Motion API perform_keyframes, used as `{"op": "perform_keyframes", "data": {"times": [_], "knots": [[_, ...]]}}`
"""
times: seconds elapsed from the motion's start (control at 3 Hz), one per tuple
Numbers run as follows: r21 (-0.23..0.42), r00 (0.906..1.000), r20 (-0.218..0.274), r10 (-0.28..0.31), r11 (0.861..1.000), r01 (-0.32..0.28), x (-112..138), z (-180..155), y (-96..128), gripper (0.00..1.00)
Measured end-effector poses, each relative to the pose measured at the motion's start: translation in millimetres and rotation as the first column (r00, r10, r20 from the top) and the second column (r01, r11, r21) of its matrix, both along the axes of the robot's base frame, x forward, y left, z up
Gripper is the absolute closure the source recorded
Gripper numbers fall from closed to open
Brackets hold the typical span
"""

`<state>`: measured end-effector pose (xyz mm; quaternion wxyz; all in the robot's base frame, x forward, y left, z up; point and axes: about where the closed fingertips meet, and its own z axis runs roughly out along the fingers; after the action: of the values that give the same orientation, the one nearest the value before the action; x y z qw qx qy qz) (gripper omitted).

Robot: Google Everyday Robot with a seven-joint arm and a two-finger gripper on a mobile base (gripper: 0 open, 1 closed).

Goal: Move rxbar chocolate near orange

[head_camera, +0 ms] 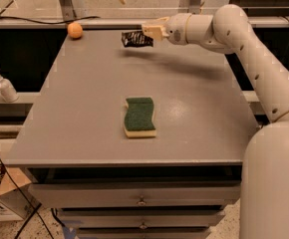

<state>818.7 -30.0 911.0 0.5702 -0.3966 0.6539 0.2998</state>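
The rxbar chocolate [136, 39] is pinched at its right end by the hand [151, 32], near the far edge of the bench [74, 113]. It appears lifted, with a shadow cast below it. Its long axis runs left-right, pointing toward the orange [74, 30] at the far-left corner, well apart. A leftward carry is judged necessary.
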Motion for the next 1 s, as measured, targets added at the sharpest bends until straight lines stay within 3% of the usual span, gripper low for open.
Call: {"op": "perform_keyframes", "data": {"times": [0.33, 0.67, 1.0], "knots": [[-0.042, 0.9971, 0.073, -0.018, 0.999, 0.021, 1.3, 12.3, 22.0, 1.0], [-0.118, 0.9898, 0.142, 0.007, 0.993, 0.01, 3.9, 19.9, 50.4, 1.0], [-0.158, 0.9856, 0.164, 0.043, 0.987, -0.017, 13.8, 11.6, 82.8, 1.0]]}}
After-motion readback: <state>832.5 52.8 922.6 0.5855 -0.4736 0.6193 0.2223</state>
